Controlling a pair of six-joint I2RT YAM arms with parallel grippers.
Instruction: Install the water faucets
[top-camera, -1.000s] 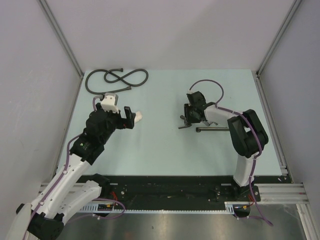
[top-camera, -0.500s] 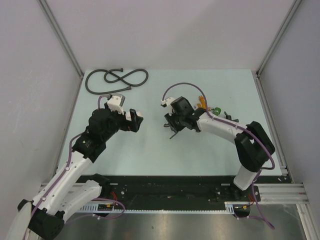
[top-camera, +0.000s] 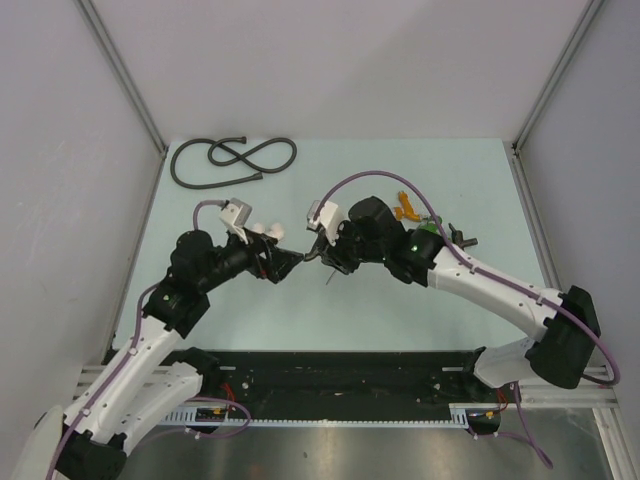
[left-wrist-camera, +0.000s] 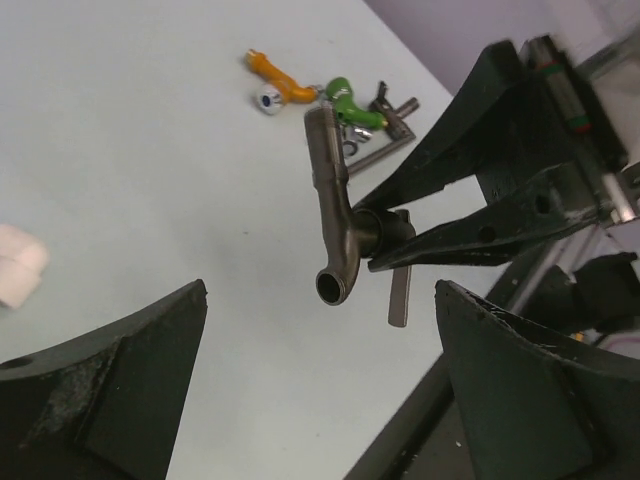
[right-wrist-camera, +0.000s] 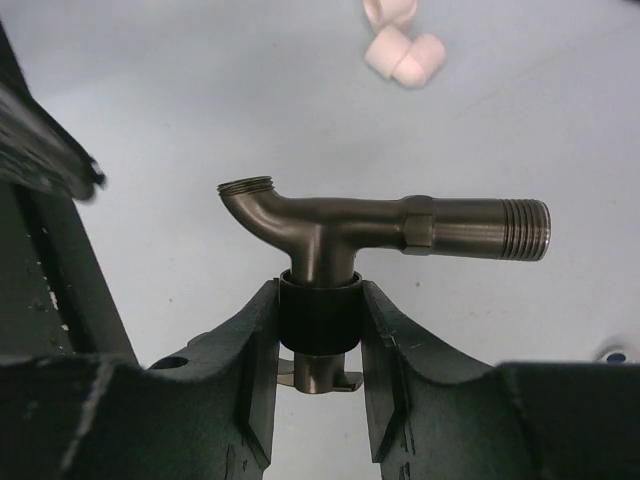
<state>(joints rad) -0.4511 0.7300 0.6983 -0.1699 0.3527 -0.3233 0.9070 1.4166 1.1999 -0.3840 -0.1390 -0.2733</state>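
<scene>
- One second back, the right arm was folded over the right side of the table (top-camera: 390, 315), far from the black hose (top-camera: 232, 158). It has since stretched out towards the hose side and now reaches mid-table.
- The left arm has swung round to face it, so the left gripper (top-camera: 288, 262) and right gripper (right-wrist-camera: 318, 310) now nearly meet. An orange piece (left-wrist-camera: 275, 75) and a green piece (left-wrist-camera: 350, 105), hidden earlier, show where the right arm was.
- The short faucet (right-wrist-camera: 340, 225) has left the table. It hangs in the air nearer the arm bases than the hose and to the hose's right, well apart from it.
- The right claw is clamped narrow on the short faucet's round stem, with the flat lever sticking out beyond the fingers.
- The left claw stands wide, holding nothing. The faucet sits just ahead of the gap, touching neither finger.
- The faucet is dark grey-brown metal: a straight barrel with a hex collar, a threaded end, and a curved spout with a threaded mouth.
- In the right wrist view its long axis lies level across the frame, threads right, spout left and turned up.
- In the left wrist view the open mouth faces the left claw.
- The long-pipe faucet (left-wrist-camera: 385, 140) lies on the table by the green piece, far right of the hose.
- White fittings (top-camera: 265, 230) lie between the hose and the left claw.
</scene>
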